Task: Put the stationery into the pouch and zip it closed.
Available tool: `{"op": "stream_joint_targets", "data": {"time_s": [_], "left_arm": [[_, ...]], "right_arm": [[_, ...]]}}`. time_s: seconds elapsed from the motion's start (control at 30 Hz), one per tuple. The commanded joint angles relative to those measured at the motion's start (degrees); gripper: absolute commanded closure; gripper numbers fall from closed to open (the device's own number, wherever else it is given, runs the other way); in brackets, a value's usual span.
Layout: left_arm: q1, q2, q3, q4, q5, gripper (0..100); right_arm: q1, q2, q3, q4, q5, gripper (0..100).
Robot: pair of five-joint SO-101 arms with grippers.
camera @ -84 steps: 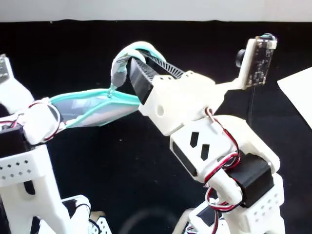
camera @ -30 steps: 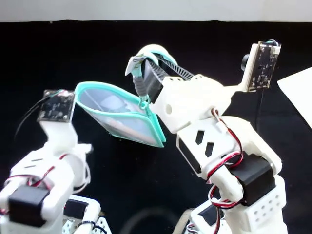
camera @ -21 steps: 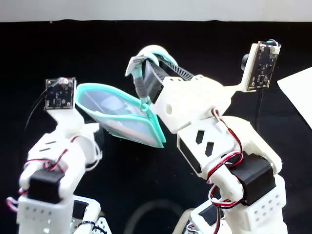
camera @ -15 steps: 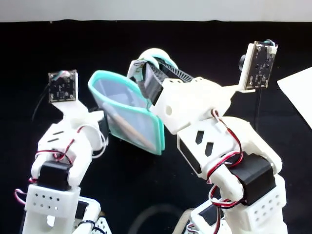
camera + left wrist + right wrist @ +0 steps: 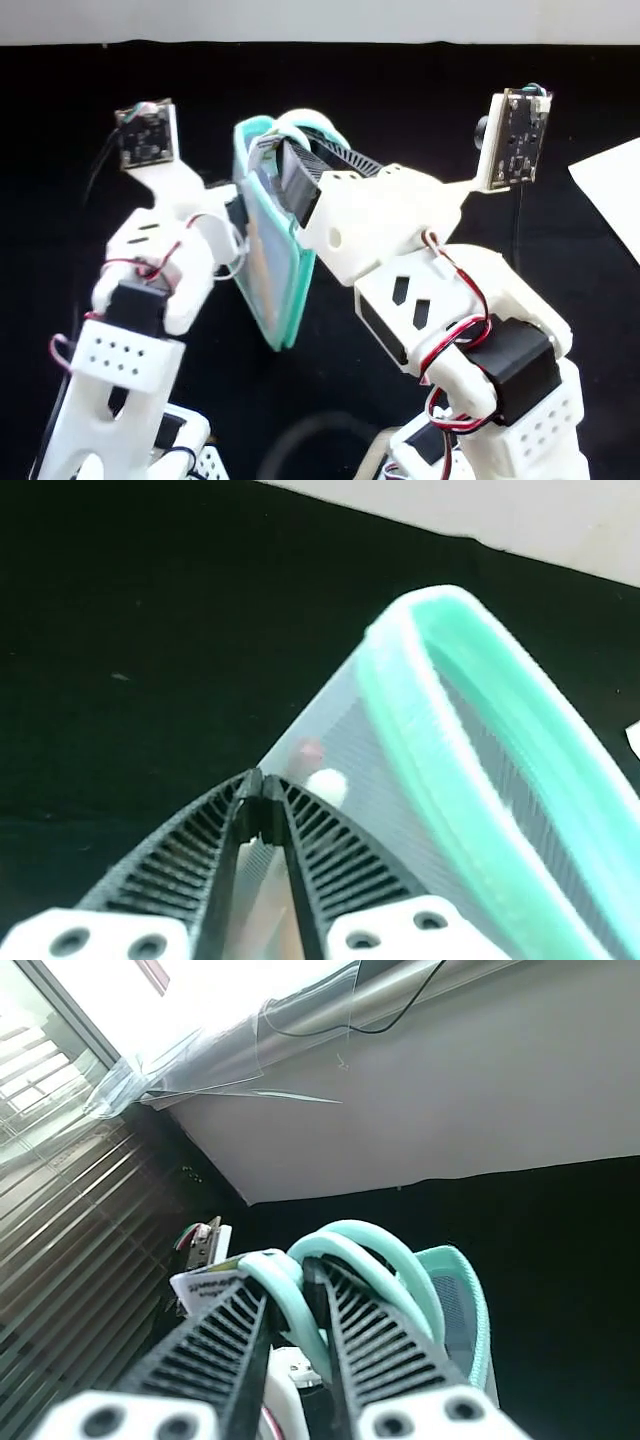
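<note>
A mesh pouch (image 5: 272,268) with a teal border hangs nearly upright above the black table, between the two arms. My right gripper (image 5: 278,152) is shut on the teal loop (image 5: 345,1250) at the pouch's top; in the right wrist view that gripper (image 5: 290,1278) has the loop pinched between its ribbed fingers. My left gripper (image 5: 238,215) presses against the pouch's side from the left. In the left wrist view its tips (image 5: 262,780) meet on the mesh, beside the teal rim (image 5: 450,730). A small white item (image 5: 325,785) shows through the mesh. I cannot tell how the zip stands.
A white sheet (image 5: 612,190) lies at the table's right edge. The black cloth (image 5: 420,100) runs back to a pale wall. Window blinds (image 5: 70,1260) show behind the right gripper.
The left arm has risen and closed in on the pouch's side. The pouch has swung from a slanted, open-faced lie to hanging almost edge-on. The right gripper has kept hold of the loop.
</note>
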State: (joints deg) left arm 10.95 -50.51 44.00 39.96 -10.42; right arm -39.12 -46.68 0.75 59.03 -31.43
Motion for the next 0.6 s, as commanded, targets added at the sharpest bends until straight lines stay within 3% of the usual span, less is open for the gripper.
{"op": "stream_joint_targets", "data": {"time_s": [0.0,0.3,0.57], "left_arm": [[4.97,2.86,-2.68,-1.14,0.62,99],[7.52,3.82,-2.33,-0.97,0.62,99],[7.43,3.74,-5.32,11.43,0.26,99]], "right_arm": [[-1.45,-1.19,-0.04,0.04,0.70,99.1],[-1.80,-1.36,4.70,-0.40,0.70,99.1],[-1.45,-1.54,4.53,-0.40,0.70,99.1]]}}
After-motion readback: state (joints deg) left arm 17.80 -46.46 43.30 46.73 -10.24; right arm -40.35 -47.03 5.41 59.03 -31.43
